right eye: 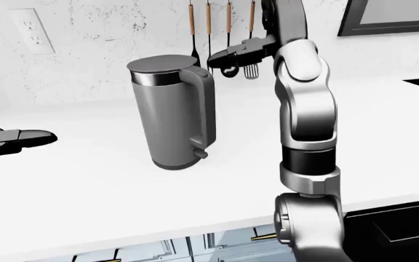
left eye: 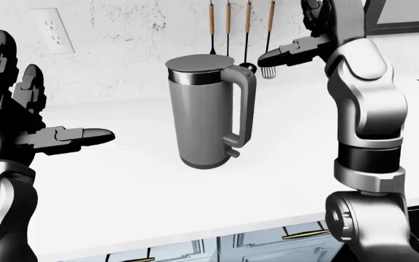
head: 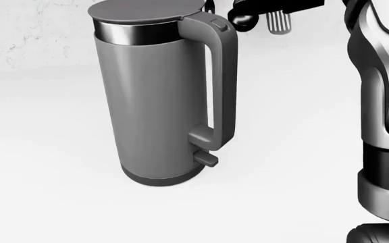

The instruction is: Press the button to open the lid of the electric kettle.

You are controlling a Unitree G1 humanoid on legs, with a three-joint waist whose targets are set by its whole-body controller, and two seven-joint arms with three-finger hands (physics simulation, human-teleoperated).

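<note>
L hand [left eye: 20, 117]: far left of left-eye view, raised, palm in, fingers spread wide, thumb out toward kettle; holds nothing, well apart from kettle. Likely parked clear so as not to tip or block the target

Electric kettle [left eye: 208, 112]: upright on white counter [left eye: 136, 185], near centre of eye views, handle [left eye: 243, 106] on view's right. Lid [left eye: 199, 64] shut, flat on steel rim. Handle side faces R arm, so button reachable from above-right without crossing the body

Button [head: 219, 23]: small raised tab atop handle, just beside lid edge. Not yet pressed, judging by closed lid

R hand [left eye: 297, 52]: high, above and right of handle top, fingers extended toward view's left, nothing gripped, fairly narrow spread. One finger [left eye: 275, 55] leads, apart from button. Posed as for a downward poke: needs a short drop and leftward shift onto tab. Risk: off-centre push could slide or rock the tall kettle

Utensils [left eye: 228, 22] hang on wall behind kettle; outlet [left eye: 55, 31] at upper left

View differences:
- Left-eye: both hands plus full kettle; gap between R fingertip and handle readable
- Right-eye: R fingers overlap utensils, L hand mostly cut off at edge
- Head: close-up, button tab and base switch [head: 207, 159] clear; R hand only a dark shape at top edge, L hand barely a sliver at left edge
</note>
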